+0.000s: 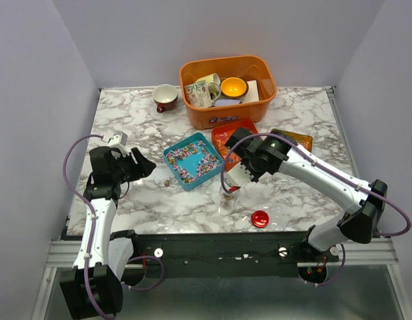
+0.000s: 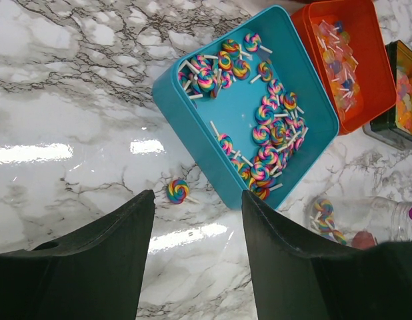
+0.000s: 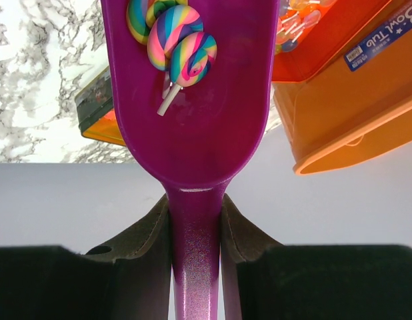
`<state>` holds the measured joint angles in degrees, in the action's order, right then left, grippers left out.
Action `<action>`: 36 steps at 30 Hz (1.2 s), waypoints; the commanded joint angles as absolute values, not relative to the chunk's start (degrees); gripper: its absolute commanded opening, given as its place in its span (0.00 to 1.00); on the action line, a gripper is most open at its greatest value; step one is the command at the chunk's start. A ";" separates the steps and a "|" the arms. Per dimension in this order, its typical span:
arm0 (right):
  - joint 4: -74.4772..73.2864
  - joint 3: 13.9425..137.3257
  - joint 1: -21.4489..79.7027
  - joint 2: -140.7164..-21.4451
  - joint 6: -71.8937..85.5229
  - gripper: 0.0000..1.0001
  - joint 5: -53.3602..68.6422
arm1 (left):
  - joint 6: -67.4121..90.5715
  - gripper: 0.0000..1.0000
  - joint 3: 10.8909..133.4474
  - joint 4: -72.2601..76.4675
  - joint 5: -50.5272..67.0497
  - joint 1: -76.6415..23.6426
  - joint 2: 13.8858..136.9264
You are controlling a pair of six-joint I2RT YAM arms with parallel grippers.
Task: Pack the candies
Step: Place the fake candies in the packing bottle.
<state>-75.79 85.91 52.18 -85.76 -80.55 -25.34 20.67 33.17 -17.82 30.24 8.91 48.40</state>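
The candies are rainbow swirl lollipops. Many lie in the teal tray [image 1: 193,161] [image 2: 227,107], and one loose lollipop [image 2: 178,191] [image 1: 167,181] lies on the marble beside it. My left gripper [image 2: 197,200] [image 1: 138,164] hovers open just short of that loose one, holding nothing. My right gripper [image 3: 195,203] [image 1: 237,176] is shut on the handle of a purple scoop [image 3: 193,107] carrying three lollipops [image 3: 174,41]. It hangs over a clear jar [image 1: 229,199] [image 2: 383,215] with a few lollipops [image 2: 326,217] inside. Pale wrapped candies [image 2: 334,47] fill an orange tray [image 1: 227,137].
A dark tray of orange and pink candies [image 1: 294,140] lies right of the orange tray. A small red lid [image 1: 260,219] lies near the front edge. At the back stand an orange tub [image 1: 213,117] holding mugs and a brown-and-white cup [image 1: 166,98].
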 commanded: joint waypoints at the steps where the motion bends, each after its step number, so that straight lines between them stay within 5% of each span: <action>1: -81.82 87.10 54.57 -86.75 -78.84 0.01 -29.53 | 21.09 0.65 33.57 -16.70 31.20 9.32 47.90; 36: -87.54 81.29 64.95 -82.00 -78.31 0.01 -39.11 | 22.85 0.65 33.49 -15.73 31.90 9.32 48.34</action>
